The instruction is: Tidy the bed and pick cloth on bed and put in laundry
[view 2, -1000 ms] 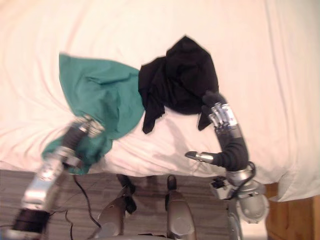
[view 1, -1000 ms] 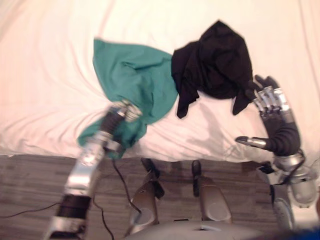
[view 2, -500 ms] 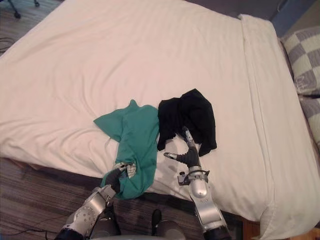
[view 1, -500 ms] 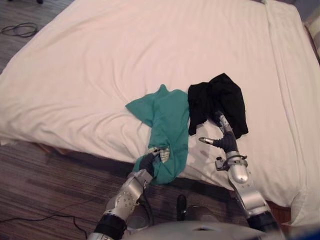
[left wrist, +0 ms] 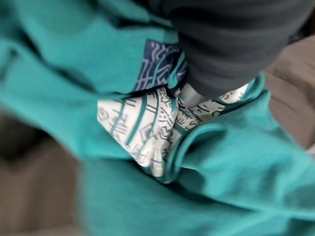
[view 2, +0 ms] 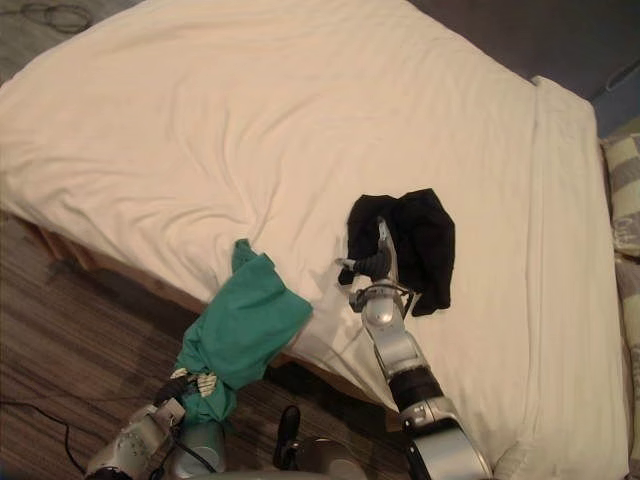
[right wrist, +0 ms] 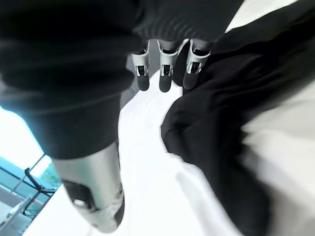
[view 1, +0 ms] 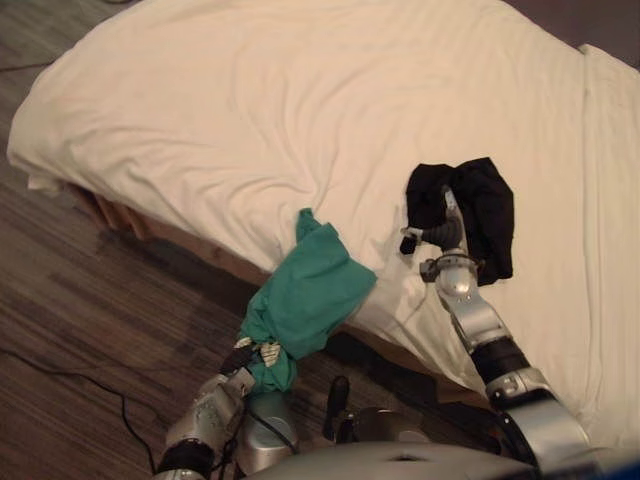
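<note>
Left hand (view 1: 238, 360), low over the floor (view 1: 80, 320), is clamping a bunched end of the green cloth (view 1: 305, 295), which is hanging off the bed (view 1: 300, 100) edge. Further out, right hand (view 1: 443, 236) is reaching over the black cloth (view 1: 488, 215) lying on the bed, fingers straight, thumb apart.

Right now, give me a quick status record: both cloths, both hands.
green cloth: top end on the bed, rest hanging over its near edge toward the floor
black cloth: crumpled on the bed, right of the green cloth, apart from it
left hand: below the bed edge, in the green cloth's bunched lower end; grip hidden
right hand: open, over the black cloth's left edge, holding nothing
</note>
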